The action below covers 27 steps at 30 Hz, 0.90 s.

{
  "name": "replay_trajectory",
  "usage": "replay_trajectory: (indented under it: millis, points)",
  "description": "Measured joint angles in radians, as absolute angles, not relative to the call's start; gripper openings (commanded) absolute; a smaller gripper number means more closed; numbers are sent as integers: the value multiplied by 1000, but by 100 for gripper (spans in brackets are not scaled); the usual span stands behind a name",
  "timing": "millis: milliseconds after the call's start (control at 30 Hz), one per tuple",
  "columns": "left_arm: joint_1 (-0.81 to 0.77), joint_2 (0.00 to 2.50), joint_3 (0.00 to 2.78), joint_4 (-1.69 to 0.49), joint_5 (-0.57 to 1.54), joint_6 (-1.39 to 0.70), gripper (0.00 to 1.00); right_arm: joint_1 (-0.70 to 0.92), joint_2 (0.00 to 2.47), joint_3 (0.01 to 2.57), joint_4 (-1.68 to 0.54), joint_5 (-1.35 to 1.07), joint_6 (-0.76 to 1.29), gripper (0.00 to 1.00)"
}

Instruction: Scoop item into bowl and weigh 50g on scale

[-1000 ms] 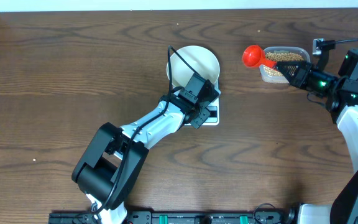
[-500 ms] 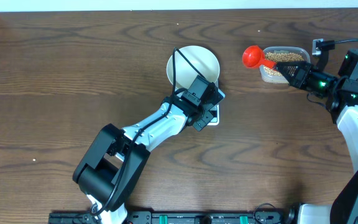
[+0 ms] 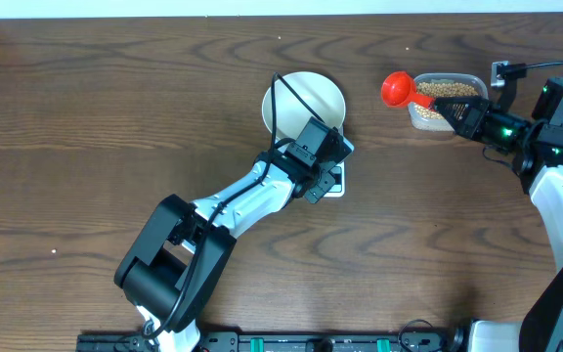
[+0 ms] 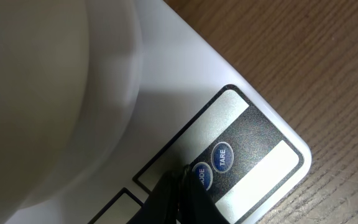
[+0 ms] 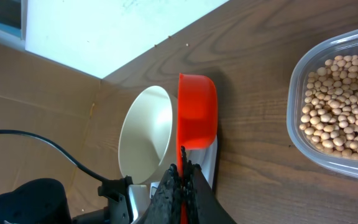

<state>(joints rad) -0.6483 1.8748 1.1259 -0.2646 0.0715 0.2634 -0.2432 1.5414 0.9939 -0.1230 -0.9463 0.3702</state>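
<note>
The white bowl [image 3: 304, 100] stands on the white scale [image 3: 334, 182]. In the left wrist view the bowl [image 4: 48, 93] fills the left and the scale [image 4: 253, 155] shows two blue buttons. My left gripper [image 4: 182, 177] is shut, its tips touching the scale panel beside the left blue button [image 4: 201, 176]. My right gripper [image 3: 454, 114] is shut on the handle of a red scoop [image 3: 397, 88], held in the air left of the clear tub [image 3: 446, 98] of pale beans [image 5: 340, 115]. The scoop [image 5: 196, 112] looks empty.
The clear tub [image 5: 337, 109] sits at the back right of the wooden table [image 3: 115, 127]. A black cable [image 3: 286, 98] arcs over the bowl. The left arm [image 3: 233, 210] lies diagonally across the middle. A white wall edge runs along the back.
The left gripper shifted slightly right over the scale's panel a second ago, then stayed still. The right arm and scoop have not moved.
</note>
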Motion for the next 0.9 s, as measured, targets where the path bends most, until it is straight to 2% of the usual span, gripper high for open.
replay_trajectory:
  millis: [900]
  points:
    - [-638, 1890, 1126, -269, 83, 263, 7, -243, 1541, 994, -142, -946, 355, 1]
